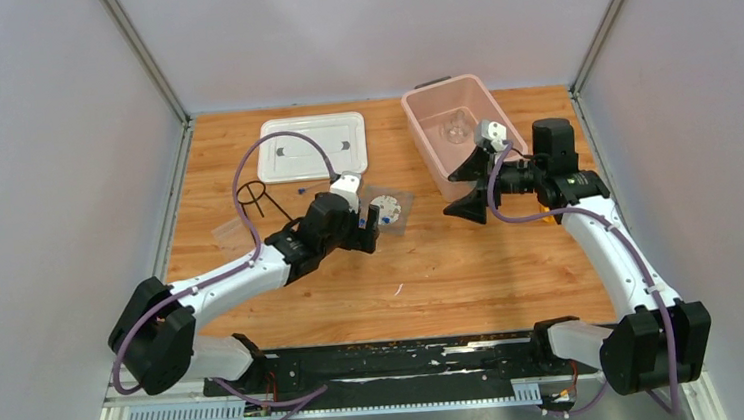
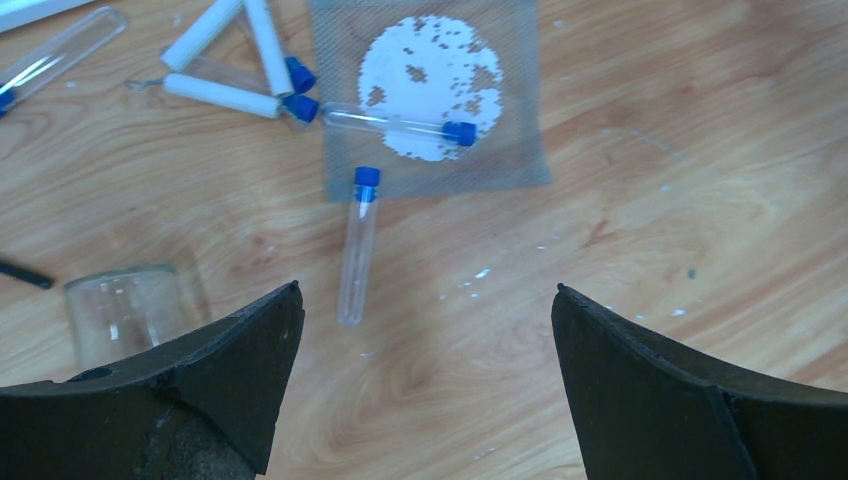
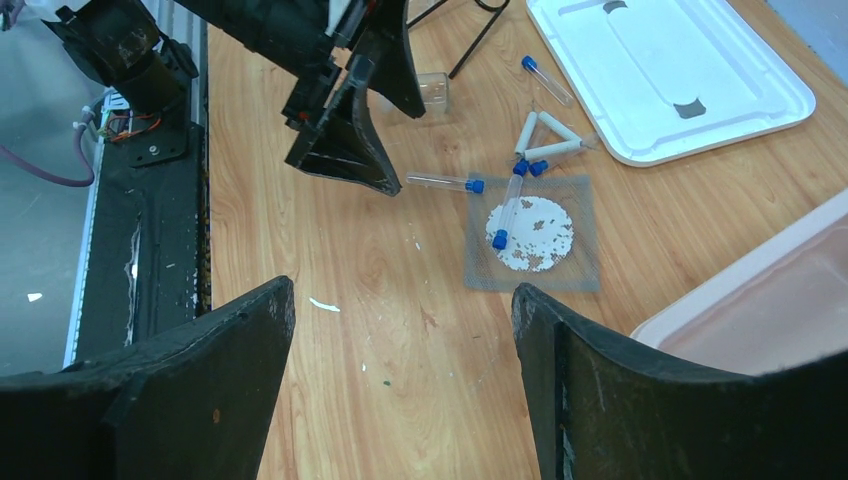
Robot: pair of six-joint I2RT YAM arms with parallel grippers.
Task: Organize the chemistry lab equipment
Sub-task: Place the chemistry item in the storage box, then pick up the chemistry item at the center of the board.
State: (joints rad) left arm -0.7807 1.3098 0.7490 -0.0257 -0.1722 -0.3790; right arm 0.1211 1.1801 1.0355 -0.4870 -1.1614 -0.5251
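A grey wire mesh square with a white disc point(image 2: 430, 90) lies on the wooden table; it also shows in the top view point(image 1: 388, 209) and the right wrist view point(image 3: 530, 235). One blue-capped tube point(image 2: 400, 122) lies across it, another point(image 2: 357, 245) just in front, a third point(image 2: 55, 55) at far left. A small triangle of white rods point(image 2: 235, 60) lies beside the mesh. A clear small container point(image 2: 125, 310) lies left. My left gripper point(image 2: 427, 290) point(image 1: 361, 228) is open and empty, just short of the tubes. My right gripper point(image 3: 402, 288) point(image 1: 462, 191) is open and empty, above the table beside the pink bin.
The black wire ring tripod point(image 1: 256, 194) stands at the left. The white lid point(image 1: 313, 144) lies at the back. The pink bin point(image 1: 424, 151) at the back right holds a clear item. The left arm point(image 3: 340, 90) shows in the right wrist view.
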